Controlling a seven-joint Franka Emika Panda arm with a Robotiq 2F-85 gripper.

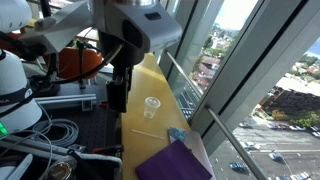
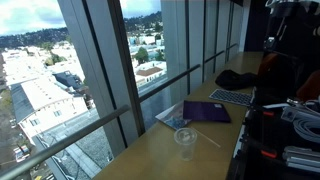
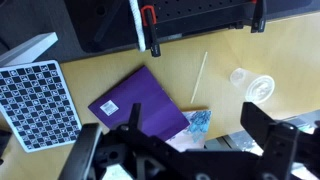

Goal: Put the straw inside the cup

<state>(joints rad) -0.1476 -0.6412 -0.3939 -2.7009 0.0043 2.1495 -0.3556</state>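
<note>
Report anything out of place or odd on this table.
Nothing spilled or broken. The straw lies flat between the purple folder and the upright cup; a flat booklet with a bluish print lies partly under the folder.

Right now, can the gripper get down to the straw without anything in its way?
Probably yes. In the wrist view the straw lies free on the table, apart from the cup and the purple folder, and the open gripper hangs above with nothing between them.

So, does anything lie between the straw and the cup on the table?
Nothing visible does. In the wrist view the straw and the cup are apart, with only bare table between them. The purple folder is on the straw's other side.
</note>
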